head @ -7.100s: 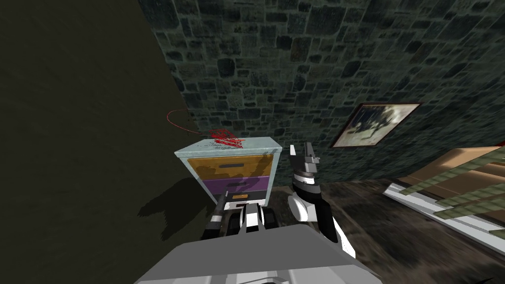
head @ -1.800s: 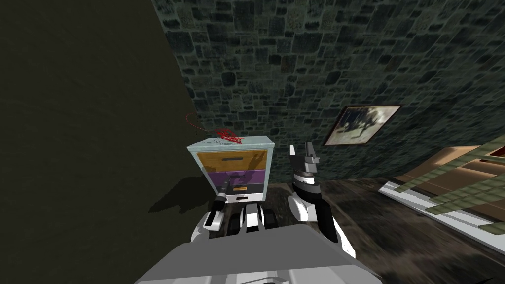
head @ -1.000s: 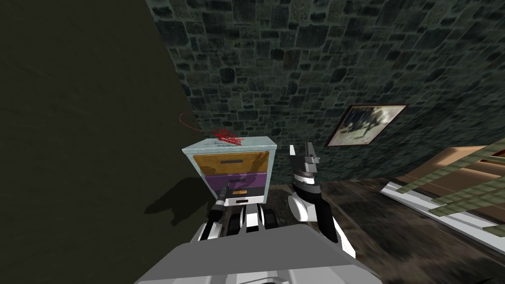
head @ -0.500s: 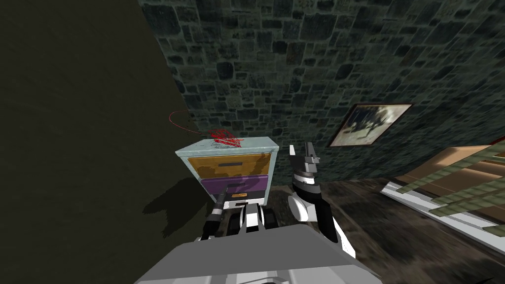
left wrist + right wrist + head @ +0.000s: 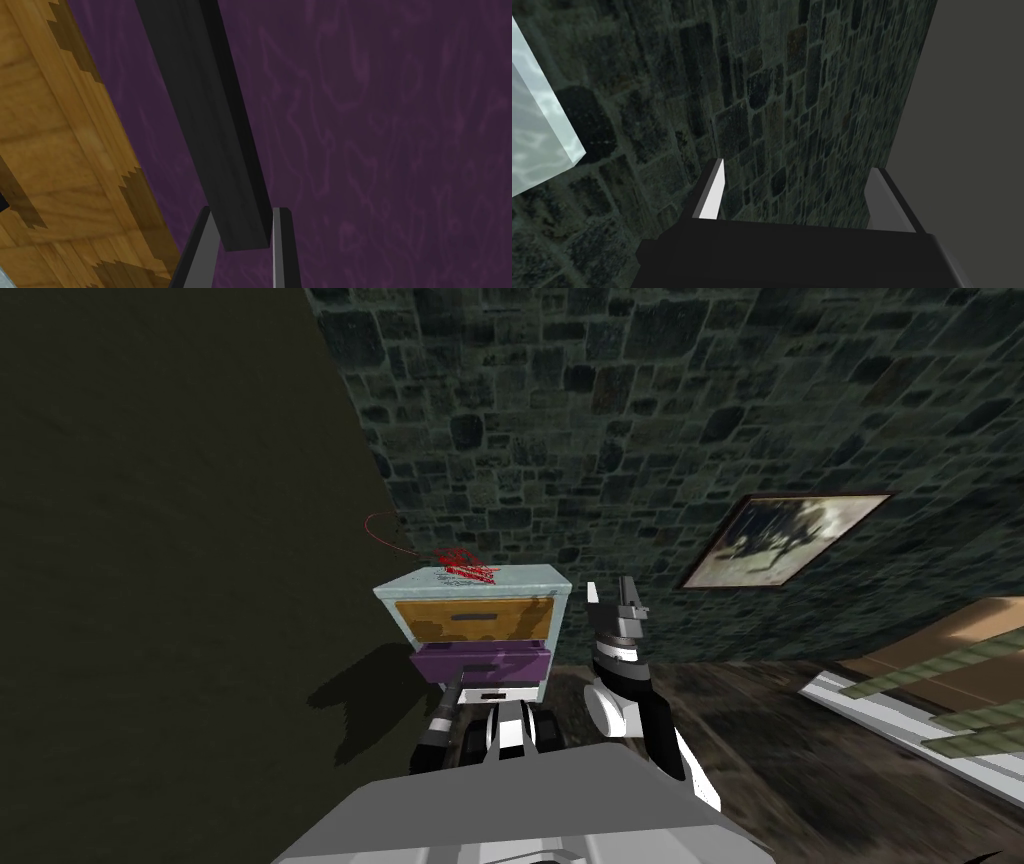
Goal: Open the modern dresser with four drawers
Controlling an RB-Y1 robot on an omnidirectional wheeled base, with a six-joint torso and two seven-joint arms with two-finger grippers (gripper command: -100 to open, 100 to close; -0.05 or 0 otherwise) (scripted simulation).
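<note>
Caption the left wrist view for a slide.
Left gripper shut on the black handle of the purple drawer, beside the wooden drawer.

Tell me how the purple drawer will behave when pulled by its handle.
Probably slides straight: the purple drawer juts from the dresser. The black handle looks stiff, unlikely to flex. Left gripper jaws hold only its end; may slip.

The purple drawer juts forward of the wooden drawer above it, overhanging the lower fronts. Its dark handle fills the gap between the left gripper's jaws, which press its sides. A stone wall backs the dresser, and a plain dark wall lies near its left side. At its right corner the right gripper stands raised, jaws apart, and beyond it the floor is open. A red tangle lies on the dresser's top.
</note>
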